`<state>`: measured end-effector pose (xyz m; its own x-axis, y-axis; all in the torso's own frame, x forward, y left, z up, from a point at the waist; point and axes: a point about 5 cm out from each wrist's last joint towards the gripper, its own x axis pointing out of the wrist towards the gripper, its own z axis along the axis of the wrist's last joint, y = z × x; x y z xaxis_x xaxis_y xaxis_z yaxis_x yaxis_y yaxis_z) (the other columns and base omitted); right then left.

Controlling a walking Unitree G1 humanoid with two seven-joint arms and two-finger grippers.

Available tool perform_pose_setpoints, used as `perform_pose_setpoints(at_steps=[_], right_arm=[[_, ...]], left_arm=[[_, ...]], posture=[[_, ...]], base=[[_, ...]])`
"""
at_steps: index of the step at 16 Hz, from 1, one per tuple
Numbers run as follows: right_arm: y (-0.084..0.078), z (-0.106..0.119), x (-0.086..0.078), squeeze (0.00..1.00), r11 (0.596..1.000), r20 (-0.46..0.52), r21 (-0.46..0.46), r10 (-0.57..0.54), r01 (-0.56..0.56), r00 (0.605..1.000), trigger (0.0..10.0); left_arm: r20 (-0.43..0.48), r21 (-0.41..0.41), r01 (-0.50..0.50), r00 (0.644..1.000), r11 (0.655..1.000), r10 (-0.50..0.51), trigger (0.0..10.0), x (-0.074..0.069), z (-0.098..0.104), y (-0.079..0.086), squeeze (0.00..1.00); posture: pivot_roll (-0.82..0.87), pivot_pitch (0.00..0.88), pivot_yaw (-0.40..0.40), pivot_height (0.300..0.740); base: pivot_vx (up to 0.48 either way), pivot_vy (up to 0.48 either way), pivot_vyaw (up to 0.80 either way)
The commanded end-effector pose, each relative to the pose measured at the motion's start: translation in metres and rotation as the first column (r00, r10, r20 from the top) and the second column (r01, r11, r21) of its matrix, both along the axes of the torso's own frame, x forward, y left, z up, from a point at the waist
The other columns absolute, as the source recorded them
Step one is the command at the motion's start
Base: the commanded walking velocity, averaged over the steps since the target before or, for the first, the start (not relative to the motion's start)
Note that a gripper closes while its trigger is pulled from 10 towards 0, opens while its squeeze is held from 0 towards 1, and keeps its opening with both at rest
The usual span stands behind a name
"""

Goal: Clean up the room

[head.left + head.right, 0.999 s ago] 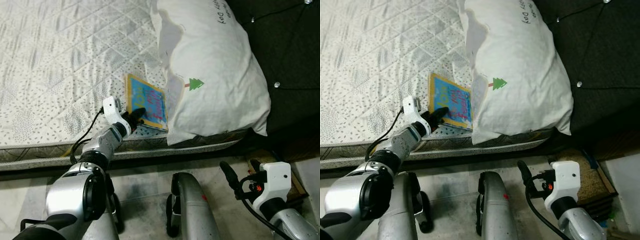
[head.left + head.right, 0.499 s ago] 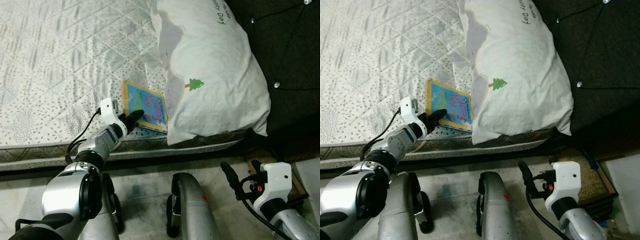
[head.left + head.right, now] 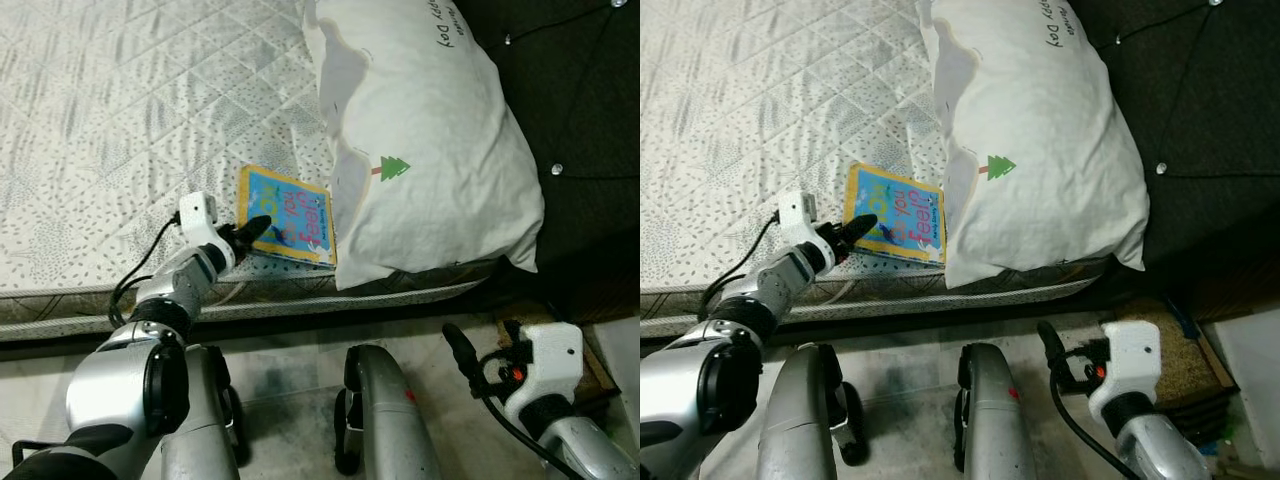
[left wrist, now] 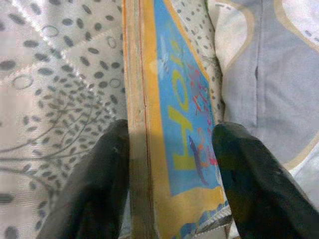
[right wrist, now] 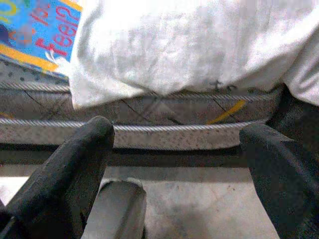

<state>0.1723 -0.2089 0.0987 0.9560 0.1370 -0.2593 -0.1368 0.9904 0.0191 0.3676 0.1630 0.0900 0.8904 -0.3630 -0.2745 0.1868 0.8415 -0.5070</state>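
A blue picture book with a yellow border [image 3: 290,222] lies on the quilted mattress [image 3: 120,120] near its front edge, its right side against a white pillow [image 3: 420,130]. My left gripper [image 3: 250,232] is open around the book's left edge. The left wrist view has the book [image 4: 174,114] edge-on between the two black fingers [image 4: 99,169]. My right gripper [image 3: 485,345] hangs low over the floor at the right, open with nothing between its fingers. Its wrist view looks at the mattress side, the pillow [image 5: 189,45] and a corner of the book [image 5: 35,25].
A dark tufted headboard [image 3: 590,90] rises right of the pillow. The mattress's piped edge [image 3: 400,295] runs across above a pale tiled floor [image 3: 290,370]. My own silver legs [image 3: 385,420] stand below. Something brown lies on the floor at far right [image 3: 1185,360].
The left gripper has drawn back to the left, and the book now lies flatter, still against the pillow. The right arm has hardly moved.
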Motion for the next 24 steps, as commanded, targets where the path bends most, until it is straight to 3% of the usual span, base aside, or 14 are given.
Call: perform_pose_setpoints(at_steps=[1, 6, 11, 13, 15, 18, 21, 23, 24], right_arm=[[0.0, -0.008, -0.003, 0.0, 1.0, -0.033, -0.001, -0.009, 0.009, 0.999, 10.0], [0.008, -0.012, 0.01, 0.0, 1.0, -0.018, 0.017, 0.008, -0.007, 1.0, 10.0], [0.009, -0.018, 0.02, 0.0, 1.0, -0.005, 0.025, 0.004, -0.003, 1.0, 10.0], [0.01, -0.02, 0.022, 0.0, 1.0, 0.0, 0.03, 0.004, -0.004, 1.0, 10.0], [0.015, -0.021, 0.028, 0.0, 0.999, 0.022, 0.046, 0.007, -0.008, 1.0, 10.0], [0.026, -0.022, 0.041, 0.0, 0.997, 0.054, 0.075, 0.025, -0.029, 0.998, 10.0], [0.036, -0.019, 0.054, 0.0, 0.994, 0.084, 0.078, 0.073, -0.079, 0.994, 10.0], [0.031, -0.012, 0.066, 0.0, 0.995, 0.128, 0.075, 0.049, -0.059, 0.991, 10.0], [0.02, -0.002, 0.076, 0.0, 0.995, 0.165, 0.101, -0.032, 0.015, 0.986, 10.0]], left_arm=[[-0.047, 0.002, -0.008, 0.999, 1.0, 0.008, 10.0, -0.009, -0.015, 0.0, 1.0], [-0.066, 0.019, -0.061, 0.996, 0.998, 0.063, 10.0, -0.017, -0.025, 0.015, 1.0], [-0.039, 0.07, -0.15, 0.987, 0.986, 0.153, 10.0, -0.013, -0.016, 0.039, 1.0], [0.001, 0.085, -0.167, 0.986, 0.982, 0.167, 10.0, -0.01, -0.011, 0.039, 1.0], [0.133, 0.075, -0.206, 0.972, 0.976, 0.195, 10.0, -0.01, -0.005, 0.031, 1.0], [0.291, 0.182, -0.234, 0.941, 0.955, 0.175, 10.0, -0.029, -0.004, 0.025, 1.0], [0.391, 0.239, -0.308, 0.899, 0.921, 0.199, 10.0, -0.054, 0.004, 0.029, 1.0], [0.426, 0.28, -0.338, 0.882, 0.899, 0.199, 10.0, -0.067, 0.004, 0.032, 1.0], [0.454, 0.325, -0.35, 0.873, 0.878, 0.18, 10.0, -0.08, 0.006, 0.031, 0.0]], posture=[[-0.28, 0.288, -0.087, 0.613], [-0.24, 0.259, -0.074, 0.613], [-0.21, 0.232, -0.054, 0.613], [-0.21, 0.221, -0.046, 0.613], [-0.19, 0.199, -0.029, 0.613], [-0.13, 0.17, -0.016, 0.613], [-0.08, 0.146, -0.004, 0.613], [-0.05, 0.127, 0.004, 0.613], [-0.03, 0.119, 0.012, 0.613]], base=[[0.0, 0.0, 0.0], [0.0, 0.0, 0.0], [0.0, 0.0, 0.0], [0.0, 0.0, 0.0], [0.0, 0.0, 0.0], [0.0, 0.0, 0.0], [0.0, 0.0, 0.0], [0.0, 0.0, 0.0], [0.0, 0.0, 0.0]])
